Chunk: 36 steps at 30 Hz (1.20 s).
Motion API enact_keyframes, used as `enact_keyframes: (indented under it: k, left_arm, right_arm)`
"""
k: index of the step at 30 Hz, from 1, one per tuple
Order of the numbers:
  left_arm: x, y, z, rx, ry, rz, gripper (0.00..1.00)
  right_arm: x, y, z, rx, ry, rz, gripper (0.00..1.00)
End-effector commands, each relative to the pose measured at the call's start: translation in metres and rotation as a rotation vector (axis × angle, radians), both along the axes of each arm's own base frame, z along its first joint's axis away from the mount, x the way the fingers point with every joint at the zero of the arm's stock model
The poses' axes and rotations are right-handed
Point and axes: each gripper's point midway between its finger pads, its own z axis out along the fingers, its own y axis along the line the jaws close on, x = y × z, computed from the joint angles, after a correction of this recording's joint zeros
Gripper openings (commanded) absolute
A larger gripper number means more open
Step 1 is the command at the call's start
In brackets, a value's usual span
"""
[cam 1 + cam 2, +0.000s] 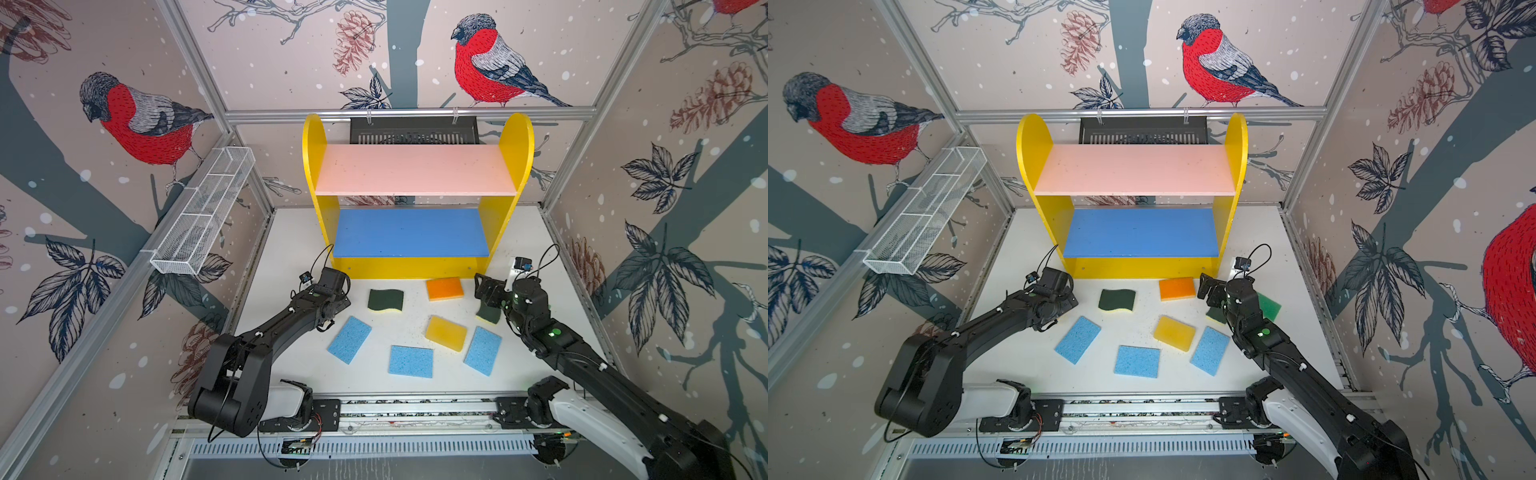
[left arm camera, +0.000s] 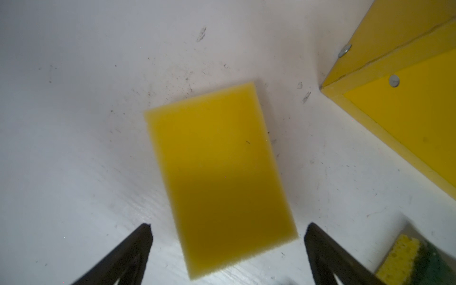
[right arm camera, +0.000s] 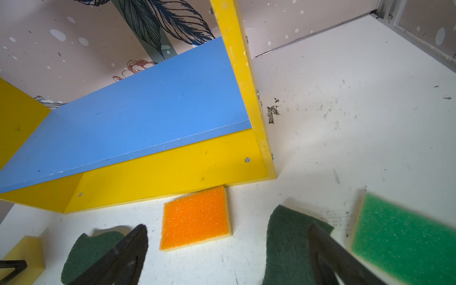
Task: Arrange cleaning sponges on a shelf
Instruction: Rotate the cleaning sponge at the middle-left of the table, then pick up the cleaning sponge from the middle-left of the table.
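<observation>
Left wrist view: yellow sponge (image 2: 217, 172) lying free under spread jaws

The yellow sponge is seen flat on the white table (image 2: 74, 98), just beside a front corner of the shelf (image 2: 407, 118). The left gripper (image 2: 228, 225) is released: its jaws are spread wider than the sponge, and nothing is touched by them. The right gripper (image 3: 227, 226) is likewise spread and empty. It is poised over an orange-topped sponge (image 3: 196, 218) and a wavy dark-green sponge (image 3: 291, 237), with a bright-green-topped sponge (image 3: 404, 237) close by. In both top views a blue sponge (image 1: 411, 360) is seen lying between two others like it, and no sponge is found on the pink board (image 1: 415, 170) or the blue board (image 1: 409, 232).

The sponges are judged to be light, soft and easily squashed, with a rough skin that is unlikely to slip. The yellow one is probably best taken across its shorter width, near the middle of its length, with the jaws brought right down to the table. Only a mild squeeze should be needed, since a hard one would likely buckle it. The thin blue ones are expected to bend and to be harder to catch at the edges.
</observation>
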Motion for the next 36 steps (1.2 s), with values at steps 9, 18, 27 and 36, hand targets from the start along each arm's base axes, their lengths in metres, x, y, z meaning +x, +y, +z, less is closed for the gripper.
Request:
enact_keyframes:
  k: [9, 18, 27, 36]
  left_arm:
    - [0.007, -0.003, -0.006, 0.008, 0.024, 0.006, 0.97]
    - [0.006, 0.002, -0.014, 0.035, 0.073, 0.055, 0.93]
    - [0.001, 0.012, -0.015, 0.076, 0.092, 0.104, 0.86]
    - [-0.007, 0.012, -0.019, 0.087, 0.092, 0.035, 0.75]
  right_arm:
    - [0.003, -0.002, 0.004, 0.012, -0.027, -0.018, 1.0]
    - [0.004, -0.002, 0.003, 0.014, -0.025, -0.02, 1.0]
    - [0.005, -0.002, 0.0, 0.011, -0.017, -0.017, 1.0]
    - [0.004, -0.002, -0.004, 0.005, -0.006, -0.015, 1.0]
